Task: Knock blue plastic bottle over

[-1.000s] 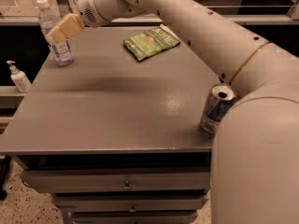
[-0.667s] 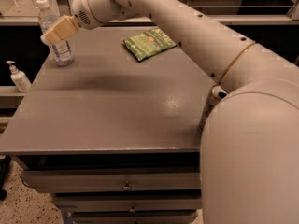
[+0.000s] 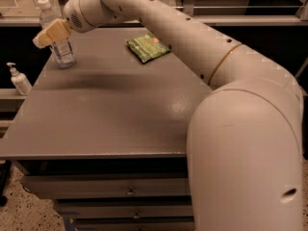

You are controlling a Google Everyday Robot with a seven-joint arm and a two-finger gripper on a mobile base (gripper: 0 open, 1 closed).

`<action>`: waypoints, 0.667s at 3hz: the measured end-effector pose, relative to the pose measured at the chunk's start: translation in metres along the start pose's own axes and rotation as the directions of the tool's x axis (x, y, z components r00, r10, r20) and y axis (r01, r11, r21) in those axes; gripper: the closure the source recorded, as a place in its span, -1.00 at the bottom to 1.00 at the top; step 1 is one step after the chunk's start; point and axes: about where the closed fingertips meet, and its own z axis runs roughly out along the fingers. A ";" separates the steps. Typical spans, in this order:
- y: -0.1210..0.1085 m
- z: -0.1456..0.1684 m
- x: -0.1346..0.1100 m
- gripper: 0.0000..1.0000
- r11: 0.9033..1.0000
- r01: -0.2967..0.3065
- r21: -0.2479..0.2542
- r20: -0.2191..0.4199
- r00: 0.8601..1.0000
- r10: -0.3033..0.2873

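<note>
One blue plastic bottle (image 3: 63, 55) upright at bench (image 3: 120, 119) far-left corner, gripper (image 3: 49, 33) across its upper part, not gripping; green packet (image 3: 147, 47) nearby, pump bottle (image 3: 19, 80) beyond edge.

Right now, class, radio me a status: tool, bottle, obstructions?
Tool level with the upper body of the tall clear blue-labelled plastic bottle, far-left table corner. Bottle upright. Flat green packet off to the side, nothing between.

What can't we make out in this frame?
Camera view only.
Middle of the bottle: covered by the gripper, at the far left of the table; contact cannot be told.
Near right corner of the table: hidden behind the arm.
Print on the green packet: too small to read.
</note>
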 end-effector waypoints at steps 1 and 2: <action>-0.004 0.015 -0.003 -1.00 1.000 -0.001 0.007 0.002 1.000 0.001; -0.007 0.026 -0.003 -0.67 1.000 -0.007 0.008 -0.002 1.000 0.007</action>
